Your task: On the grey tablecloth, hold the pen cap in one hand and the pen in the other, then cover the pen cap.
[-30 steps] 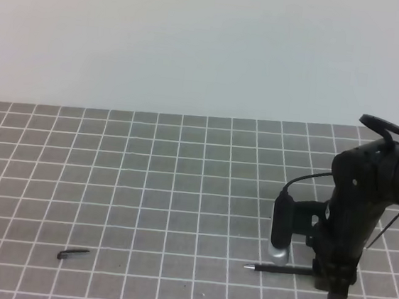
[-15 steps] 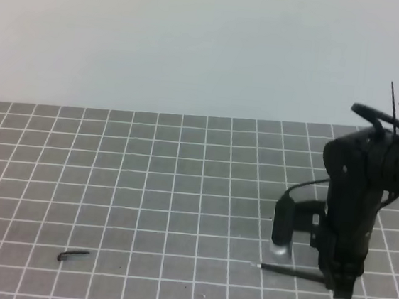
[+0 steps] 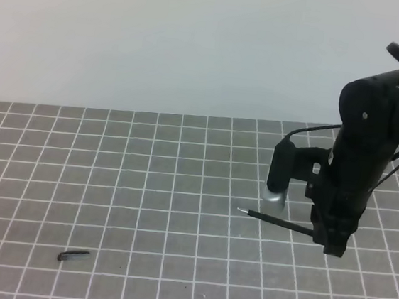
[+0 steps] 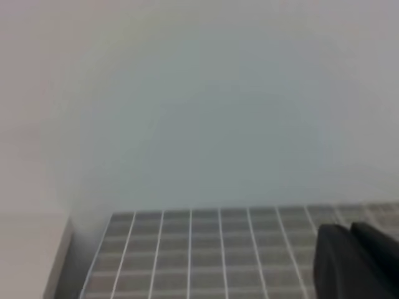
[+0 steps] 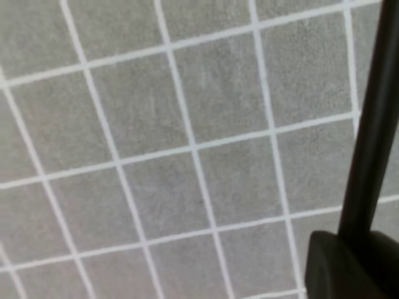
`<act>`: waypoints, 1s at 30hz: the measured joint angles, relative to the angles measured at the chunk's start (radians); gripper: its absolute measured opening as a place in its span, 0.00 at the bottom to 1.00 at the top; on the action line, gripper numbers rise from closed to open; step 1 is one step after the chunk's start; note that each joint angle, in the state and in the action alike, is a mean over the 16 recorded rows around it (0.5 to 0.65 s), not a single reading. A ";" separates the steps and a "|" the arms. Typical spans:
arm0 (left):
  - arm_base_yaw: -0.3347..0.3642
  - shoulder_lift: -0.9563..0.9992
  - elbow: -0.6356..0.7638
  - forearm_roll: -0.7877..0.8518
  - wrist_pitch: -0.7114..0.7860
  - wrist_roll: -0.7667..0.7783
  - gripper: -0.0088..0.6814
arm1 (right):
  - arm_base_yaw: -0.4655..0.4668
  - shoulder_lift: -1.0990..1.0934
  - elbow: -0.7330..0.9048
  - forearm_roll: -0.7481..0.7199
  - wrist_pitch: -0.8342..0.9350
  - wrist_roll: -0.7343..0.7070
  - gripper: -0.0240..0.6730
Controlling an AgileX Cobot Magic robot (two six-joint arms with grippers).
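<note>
1. Out at four o'clock of the high view, my right gripper point(image 3: 332, 243) hangs above the grey tablecloth point(image 3: 145, 187), fingers pointing down, clamped on the back end of the pen point(image 3: 275, 222).
2. From that grip the pen sticks out toward nine o'clock, nearly level, its small silvery tip leading and the whole shaft clear of the cloth.
3. Close up from my right wrist, the pen point(image 5: 374, 124) runs as a dark bar from two o'clock down to about four o'clock, where it meets a black finger point(image 5: 340, 265); grid squares of the tablecloth point(image 5: 156, 143) fill everything else.
4. Above the gripper my right arm stands as a bulky black column, upright and bending off toward two o'clock out of the picture, with the wrist camera's dark barrel mounted on its nine o'clock side.
5. My left gripper point(image 4: 358, 261) shows only as blurred dark fingers pressed together at five o'clock of its own wrist view, holding nothing; it is outside the high view.
6. Far off at seven o'clock in the high view, well apart from the pen, the pen cap point(image 3: 73, 255) lies flat on the cloth, untouched.
</note>
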 joint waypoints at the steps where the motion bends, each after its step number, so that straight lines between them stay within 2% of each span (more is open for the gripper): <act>1: 0.000 0.012 -0.021 -0.018 0.044 0.029 0.01 | 0.000 -0.004 -0.003 0.008 0.007 0.000 0.13; 5: 0.000 0.076 -0.117 -0.108 0.233 0.199 0.01 | 0.000 -0.013 -0.009 0.043 0.024 -0.004 0.13; 11: -0.015 0.208 -0.257 -0.287 0.490 0.576 0.01 | 0.001 -0.015 -0.009 0.093 0.037 -0.013 0.13; 15: -0.032 0.314 -0.330 -0.389 0.604 0.814 0.01 | 0.002 -0.015 -0.009 0.110 0.026 -0.012 0.13; 18: -0.046 0.401 -0.372 -0.442 0.653 0.937 0.01 | 0.002 -0.020 -0.010 0.112 0.018 -0.010 0.11; 23: -0.066 0.561 -0.438 -0.487 0.710 1.037 0.01 | 0.003 -0.024 -0.009 0.117 0.011 0.004 0.09; 30: -0.074 0.814 -0.558 -0.475 0.799 1.028 0.01 | 0.003 -0.029 -0.005 0.149 0.013 0.023 0.06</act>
